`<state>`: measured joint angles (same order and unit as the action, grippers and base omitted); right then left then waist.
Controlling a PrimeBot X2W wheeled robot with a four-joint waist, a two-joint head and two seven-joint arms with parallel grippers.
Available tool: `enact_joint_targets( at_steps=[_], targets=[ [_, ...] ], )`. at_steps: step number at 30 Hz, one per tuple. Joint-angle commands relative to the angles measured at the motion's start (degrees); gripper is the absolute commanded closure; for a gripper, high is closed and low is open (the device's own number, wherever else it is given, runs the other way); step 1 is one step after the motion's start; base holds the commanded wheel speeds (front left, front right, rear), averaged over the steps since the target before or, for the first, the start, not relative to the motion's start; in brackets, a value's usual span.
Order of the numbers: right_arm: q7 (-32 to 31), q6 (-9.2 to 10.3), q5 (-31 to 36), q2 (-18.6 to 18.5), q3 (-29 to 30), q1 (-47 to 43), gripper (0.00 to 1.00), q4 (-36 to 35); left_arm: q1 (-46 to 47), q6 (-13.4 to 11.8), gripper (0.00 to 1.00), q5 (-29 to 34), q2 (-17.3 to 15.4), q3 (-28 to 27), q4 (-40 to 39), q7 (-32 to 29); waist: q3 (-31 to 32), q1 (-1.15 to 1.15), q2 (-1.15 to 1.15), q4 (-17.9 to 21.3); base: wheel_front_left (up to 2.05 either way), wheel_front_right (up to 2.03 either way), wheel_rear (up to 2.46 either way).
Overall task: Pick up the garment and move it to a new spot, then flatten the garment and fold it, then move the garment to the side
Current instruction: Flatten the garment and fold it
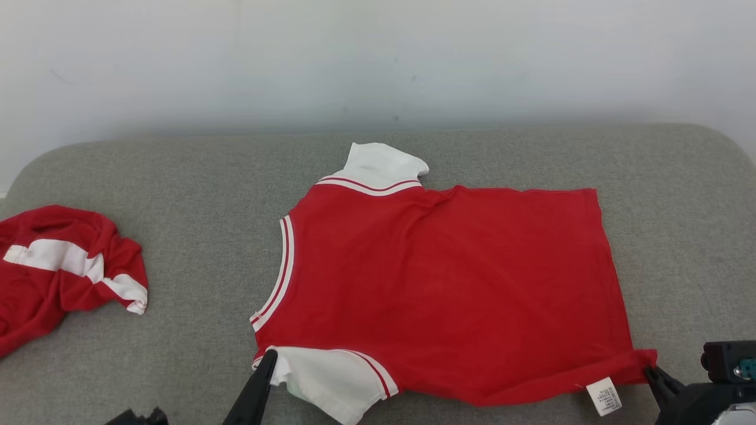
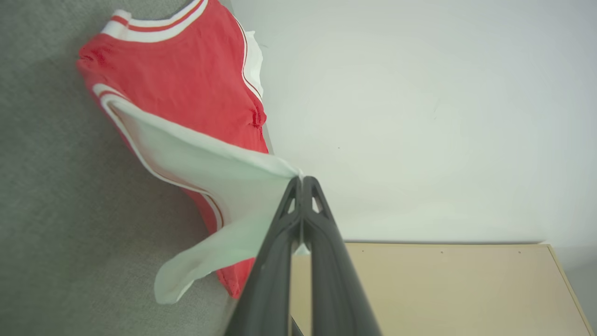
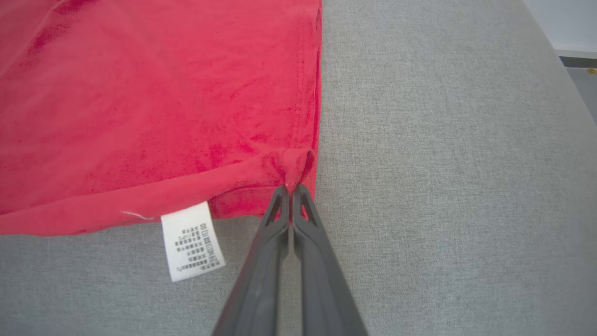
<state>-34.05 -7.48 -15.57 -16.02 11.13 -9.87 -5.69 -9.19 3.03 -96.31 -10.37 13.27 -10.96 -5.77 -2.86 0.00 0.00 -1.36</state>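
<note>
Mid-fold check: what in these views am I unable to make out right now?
Right wrist view: print on the care label is too small to read.
Head view: the second red garment is cut off by the left edge.
Left wrist view: the left tool covers how many layers of white sleeve it pinches.
Head view: the shirt hides its own underside.

red shirt with white sleeves and striped trim, lying mostly flat and sideways on the grey couch, care tag sticking out at the near hem.
</note>
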Motion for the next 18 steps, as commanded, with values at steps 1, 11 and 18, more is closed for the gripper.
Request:
enact_joint_targets(
  at_steps=[1,11,18],
  targets=[
    [1.3,-0.04,-0.6,0.5,-0.7,1.8,1.0,0.2,3.2,-0.3,1.0,2.0,0.3,0.6,1.1,0.4,-0.3,0.0,0.0,0.1,0.0,0.0,0.0],
    [6.9,-0.04,-0.2,1.8,-2.1,8.7,1.0,4.7,16.3,-1.5,1.0,11.4,3.6,4.1,12.0,4.5,-1.9,0.0,0.0,0.6,0.0,0.0,0.0],
    [11.4,-0.04,3.0,3.5,-0.5,13.6,1.0,10.3,26.1,-3.2,1.0,17.9,6.2,5.5,23.2,12.2,-4.4,0.0,0.0,0.4,0.0,0.0,0.0]
  ],
)
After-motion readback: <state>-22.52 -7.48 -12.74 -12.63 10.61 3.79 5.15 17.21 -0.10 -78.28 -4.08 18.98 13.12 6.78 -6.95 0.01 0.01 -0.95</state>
